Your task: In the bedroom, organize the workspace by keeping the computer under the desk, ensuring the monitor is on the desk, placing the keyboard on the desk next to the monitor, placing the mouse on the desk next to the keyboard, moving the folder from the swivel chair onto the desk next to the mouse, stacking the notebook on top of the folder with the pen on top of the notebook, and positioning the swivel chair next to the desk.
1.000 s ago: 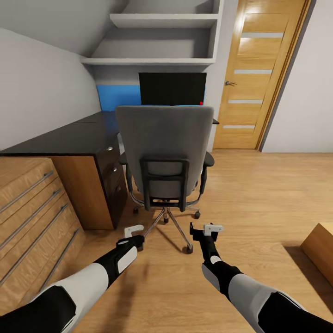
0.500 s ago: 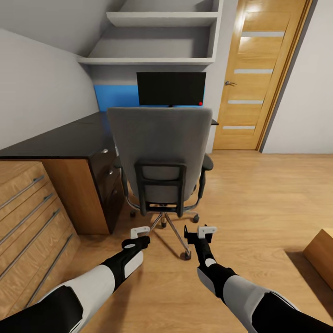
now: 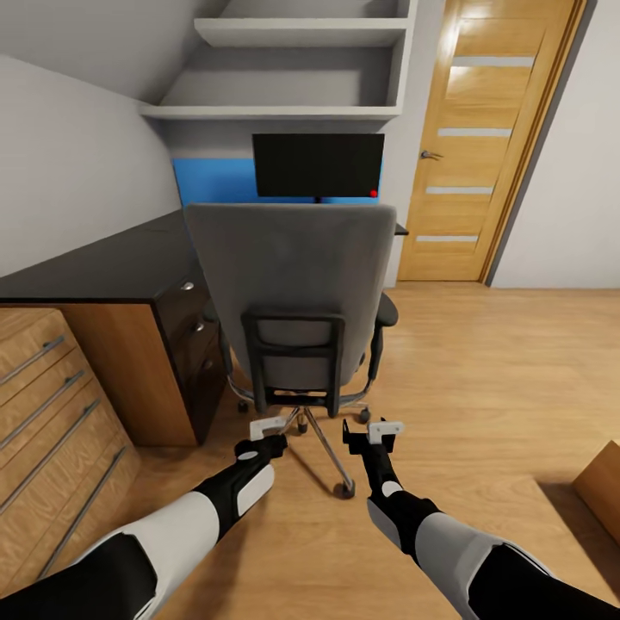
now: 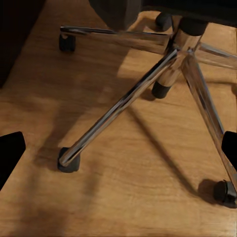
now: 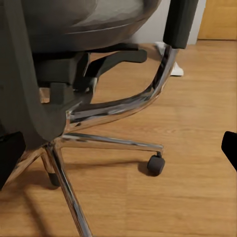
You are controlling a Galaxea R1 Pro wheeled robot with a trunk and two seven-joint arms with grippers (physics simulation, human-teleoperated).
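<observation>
The swivel chair (image 3: pixel 288 275) stands with its grey back to me, close in front of the black desk (image 3: pixel 103 263). On the desk behind it stands the monitor (image 3: pixel 318 164), black screen with a red dot. The chair's back hides its seat; the folder is hidden. Keyboard, mouse, notebook, pen and computer are out of view. My left gripper (image 3: pixel 269 428) is open, low over the floor by the chrome base (image 4: pixel 148 89). My right gripper (image 3: pixel 373 430) is open too, beside the base (image 5: pixel 113 140) and under the black armrest (image 5: pixel 180 22).
A light wooden chest (image 3: pixel 43 405) with bar handles sits at the left next to the desk's black drawers (image 3: pixel 196 331). A wooden door (image 3: pixel 478 138) is at the back right. A wooden box corner (image 3: pixel 603 482) pokes in at the lower right. Open wood floor (image 3: pixel 499 379) lies to the right.
The view has moved closer to the chair, which looks larger now. Both grippers sit nearer the chair's base, and the left one has shifted right.
</observation>
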